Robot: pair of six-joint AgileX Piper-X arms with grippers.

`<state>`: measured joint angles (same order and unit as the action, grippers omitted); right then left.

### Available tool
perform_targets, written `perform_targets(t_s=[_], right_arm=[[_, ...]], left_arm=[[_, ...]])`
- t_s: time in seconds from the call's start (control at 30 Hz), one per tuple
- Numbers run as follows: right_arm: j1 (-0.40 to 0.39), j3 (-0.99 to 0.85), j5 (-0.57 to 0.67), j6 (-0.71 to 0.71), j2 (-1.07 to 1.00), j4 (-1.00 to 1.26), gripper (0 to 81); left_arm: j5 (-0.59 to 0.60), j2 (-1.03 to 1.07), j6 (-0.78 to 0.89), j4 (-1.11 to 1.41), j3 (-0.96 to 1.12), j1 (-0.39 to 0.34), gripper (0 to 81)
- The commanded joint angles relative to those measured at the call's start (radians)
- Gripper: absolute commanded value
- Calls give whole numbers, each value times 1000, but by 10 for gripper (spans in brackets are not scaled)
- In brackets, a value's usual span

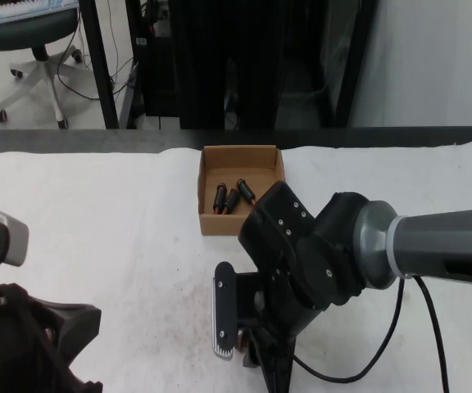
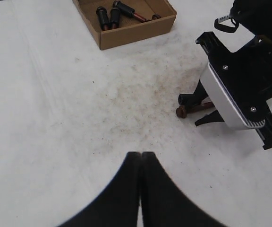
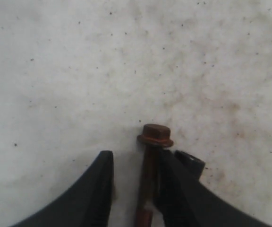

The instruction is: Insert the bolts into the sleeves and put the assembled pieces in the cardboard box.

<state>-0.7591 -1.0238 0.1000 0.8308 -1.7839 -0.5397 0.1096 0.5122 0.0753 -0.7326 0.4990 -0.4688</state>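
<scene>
Right gripper (image 3: 135, 158) sits low on the white cloth (image 1: 97, 221), its two fingers parted a little with a bolt (image 3: 151, 156) lying between them. One finger is against the shank. The other stands off it, with a strip of cloth showing in the gap, so the bolt is straddled, not clamped. Left gripper (image 2: 141, 154) hangs over stained cloth, well apart from the box, with its fingers pressed together and nothing between them. The rest of the fingers is cut off by the frame edge.

The cloth covers most of the bench. The right arm (image 1: 433, 241) comes in from the right of the high view, and its wrist housing hides most of the fingers from above. The left arm (image 1: 23, 344) is a dark mass cut off at the lower left corner. The cardboard box (image 1: 211, 223) stands open toward the far side of the cloth, just beyond the right wrist, and the left wrist view crops its far wall. Three assembled pieces (image 1: 231, 198) lie close together in it, black sleeves with reddish bolt ends. Whether they touch is hard to tell.

The bolt is rusty brown with a flanged hex head, and the end of its shank is cut off by the frame. A dark rounded piece (image 3: 191, 163) just beside it is mostly hidden behind a finger, and I cannot tell whether it is a sleeve.
</scene>
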Motion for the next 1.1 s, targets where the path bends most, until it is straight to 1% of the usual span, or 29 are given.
perform_targets(t_s=[0.0,0.23,0.3,0.33,0.4,0.47,0.5,0.63,0.73,0.9,1.07], right_arm=[[14,-5,-3,10,-14,3,310],[14,-5,-5,10,-46,3,310],[14,-5,-5,10,-55,3,298],[14,-5,-5,10,-59,3,270],[14,-5,-5,10,-62,6,179],[14,-5,-5,10,-62,22,20],[14,-5,-5,3,-62,35,5],[14,-5,-19,-68,-60,72,8],[14,-11,-20,-159,-45,72,8],[14,-11,-20,-285,45,96,8],[27,-11,-20,-299,159,100,8]], left_arm=[[4,-4,8,3,-1,-2,3],[4,-4,8,3,-1,-2,3],[4,-4,8,3,-1,-2,3],[4,-4,8,3,-1,-2,3],[4,-4,8,3,-1,-2,3],[4,-4,8,3,-1,-2,3],[4,-4,8,3,-1,-2,3],[4,-4,8,3,-1,-2,3],[4,-4,8,3,-1,-2,3],[4,-4,8,3,-1,-2,3],[4,-4,8,3,-1,-2,3]])
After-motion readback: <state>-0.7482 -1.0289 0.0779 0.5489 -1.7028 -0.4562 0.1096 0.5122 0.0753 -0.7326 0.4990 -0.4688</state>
